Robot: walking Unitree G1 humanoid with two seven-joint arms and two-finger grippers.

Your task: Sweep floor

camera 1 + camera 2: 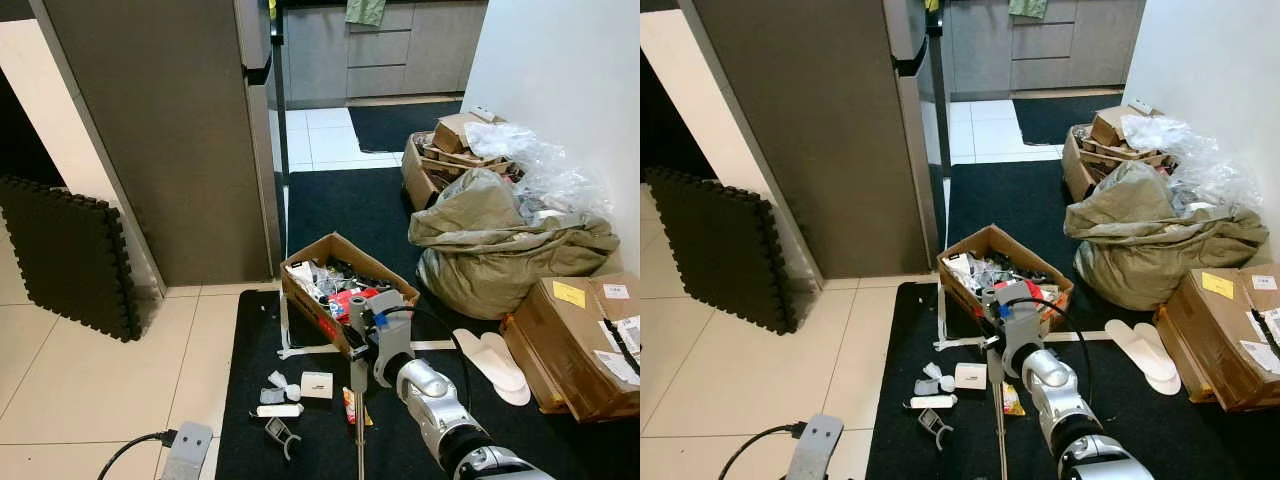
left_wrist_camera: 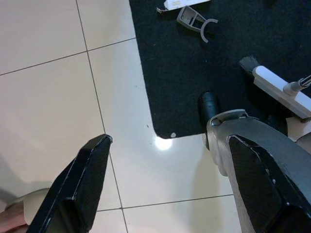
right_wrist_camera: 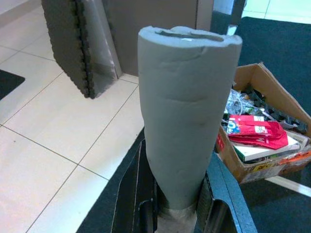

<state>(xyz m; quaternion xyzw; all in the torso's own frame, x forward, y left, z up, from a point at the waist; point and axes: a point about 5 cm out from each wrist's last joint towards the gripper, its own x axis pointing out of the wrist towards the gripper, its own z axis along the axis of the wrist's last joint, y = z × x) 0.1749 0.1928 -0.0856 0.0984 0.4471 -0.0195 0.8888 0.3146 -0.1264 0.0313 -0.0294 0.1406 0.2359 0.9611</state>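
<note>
My right gripper [image 1: 366, 338] is shut on the grey foam grip [image 3: 187, 107] of a broom, held upright over the black mat [image 1: 320, 440]. The metal pole [image 1: 359, 430] runs down from the grip toward me. The white broom head with black bristles [image 2: 272, 85] rests on the mat. Small litter [image 1: 300, 390] lies scattered on the mat left of the pole: white bits, a grey clip [image 2: 194, 19] and a wrapper. My left gripper [image 2: 167, 145] hangs open over the pale floor tiles [image 2: 58, 97] at the mat's corner, holding nothing.
An open cardboard box of clutter [image 1: 300, 300] sits just beyond the broom grip. Stuffed bags [image 1: 500, 240], more boxes [image 1: 580, 340] and white slippers [image 1: 490, 360] crowd the right side. A dark foam mat [image 1: 70, 255] leans at the left beside a tall cabinet [image 1: 170, 130].
</note>
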